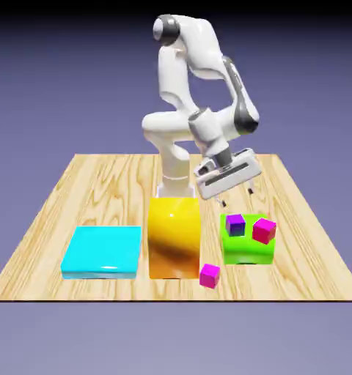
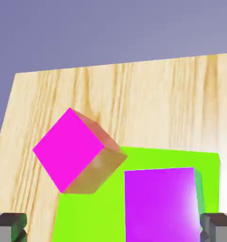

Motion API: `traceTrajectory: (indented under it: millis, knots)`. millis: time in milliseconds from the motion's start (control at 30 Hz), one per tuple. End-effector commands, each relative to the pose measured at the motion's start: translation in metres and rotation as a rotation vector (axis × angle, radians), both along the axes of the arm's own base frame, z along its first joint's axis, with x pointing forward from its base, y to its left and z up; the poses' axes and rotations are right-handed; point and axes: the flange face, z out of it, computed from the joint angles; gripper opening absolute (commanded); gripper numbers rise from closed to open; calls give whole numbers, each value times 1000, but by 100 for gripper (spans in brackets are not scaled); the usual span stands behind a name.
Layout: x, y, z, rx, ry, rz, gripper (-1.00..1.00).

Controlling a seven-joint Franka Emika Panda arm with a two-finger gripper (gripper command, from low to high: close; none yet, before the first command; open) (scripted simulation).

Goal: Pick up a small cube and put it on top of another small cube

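Pincer [image 1: 236, 195] spread wide, nothing between the jaws; grey finger tips [image 2: 9, 226] at opposite bottom corners of the hand view. Hangs tilted just above the far rim of the green block [image 2: 87, 212], free of every cube.

Closest below, between the tips: purple cube [image 2: 160, 203], flat and square on the green block, likely the base for a stack because of its level top. Just beyond it and off to one side of the pincer: tilted magenta cube [image 2: 70, 149], perched on one edge at the block's border, so a poor base.

Farther out, bare counter [image 2: 148, 94]. Well away from the pincer: tall yellow-orange block [image 1: 174, 238], loose magenta cube [image 1: 210, 275] on the wood at that block's foot, and flat cyan slab [image 1: 103, 251] farthest of all.

Small yellow cube: not found in either view, not in the pincer, possibly hidden behind the tall block. Stack not confirmed.
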Motion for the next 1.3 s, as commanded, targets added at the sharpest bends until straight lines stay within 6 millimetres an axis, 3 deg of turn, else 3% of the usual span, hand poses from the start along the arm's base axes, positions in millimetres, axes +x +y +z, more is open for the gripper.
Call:
traceTrajectory:
  millis: [0,100,233,567,633,900,1267]
  knots:
    - [-5,5,-5,17,14,5,0]
    - [-21,13,-22,49,49,13,0]
    - [-29,-24,-60,-89,56,-25,0]
    - [-43,-117,-97,-464,37,-45,0]
    - [-50,-120,-95,-495,21,-38,0]
    - [-46,-130,-127,-568,68,-21,0]
    - [-41,-119,-164,-495,21,-38,0]
